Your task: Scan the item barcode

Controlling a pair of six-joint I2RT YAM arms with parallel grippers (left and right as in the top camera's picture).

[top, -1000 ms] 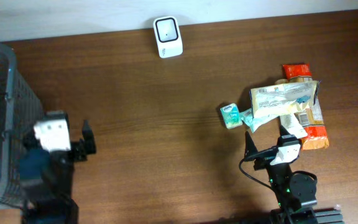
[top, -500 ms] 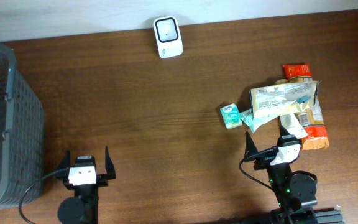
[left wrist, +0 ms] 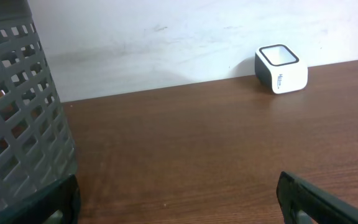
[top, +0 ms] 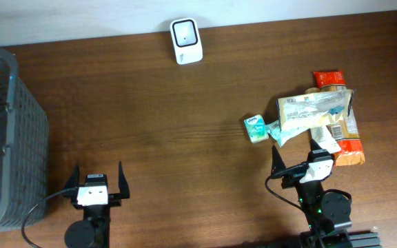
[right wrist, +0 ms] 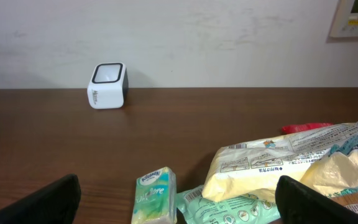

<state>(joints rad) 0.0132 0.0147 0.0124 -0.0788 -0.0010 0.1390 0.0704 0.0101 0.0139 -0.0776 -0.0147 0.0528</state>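
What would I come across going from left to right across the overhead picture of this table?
grey mesh basket → left gripper → white barcode scanner → Kleenex tissue pack → pile of snack packets

The left gripper (top: 98, 169) has two thin black fingers (top: 120, 176) with pointy tips. A small white block (top: 92, 191) sits between them. A black cable (top: 27, 220) curls out from it, and the arm (top: 83, 235) under it is round and black. The right gripper (top: 295, 153) looks the same, with black fingers, a white block and a black cable. Tiny green lights (top: 316, 204) glow on its dark body.
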